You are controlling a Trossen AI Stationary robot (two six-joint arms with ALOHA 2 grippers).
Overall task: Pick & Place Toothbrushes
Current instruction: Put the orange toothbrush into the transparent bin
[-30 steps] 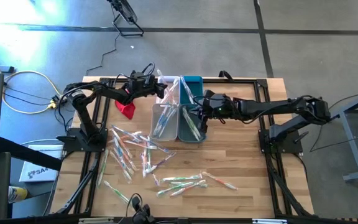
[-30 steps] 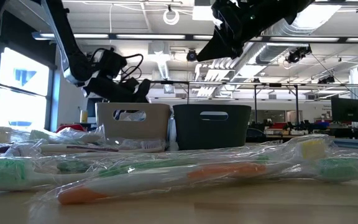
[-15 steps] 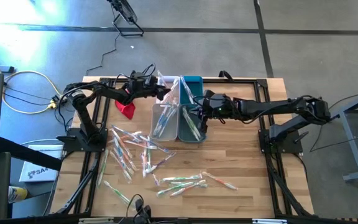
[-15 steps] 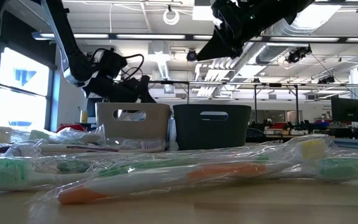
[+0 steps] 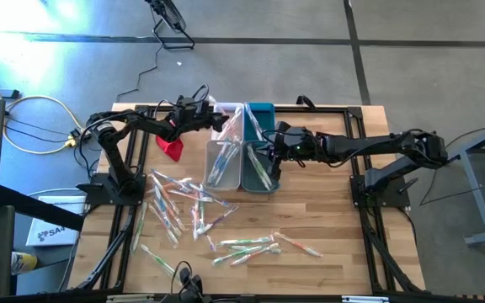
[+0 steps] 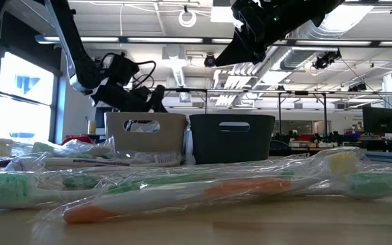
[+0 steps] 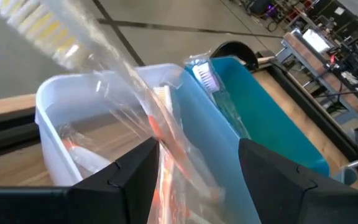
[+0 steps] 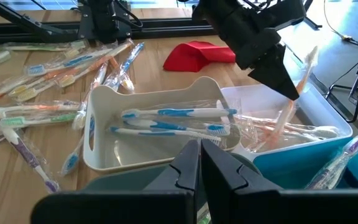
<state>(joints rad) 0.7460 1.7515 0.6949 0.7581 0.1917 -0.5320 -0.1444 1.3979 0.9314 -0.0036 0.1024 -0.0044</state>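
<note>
Four small bins stand together at the far middle of the worktop [image 5: 343, 219]: a clear bin [image 5: 231, 119] and a teal bin [image 5: 260, 116] at the back, a white bin [image 5: 221, 164] and a grey-teal bin [image 5: 258, 168] in front. Dozens of wrapped toothbrushes [image 5: 183, 202] lie scattered over the near left and middle of the worktop, too many to count exactly; three more blue-handled ones [image 8: 173, 121] lie inside the white bin, and others fill the back bins.

The left pincer [image 5: 217, 118] hangs over the clear bin with its fingers [image 7: 120, 180] spread wide. An orange-handled toothbrush [image 8: 291, 106] in its wrapper stands tilted in the clear bin between them; the fingers do not clamp it.

The right pincer [image 5: 278, 141] sits above the grey-teal bin, fingers pressed together with nothing between them.

A red cloth [image 5: 172, 146] lies left of the bins.
</note>
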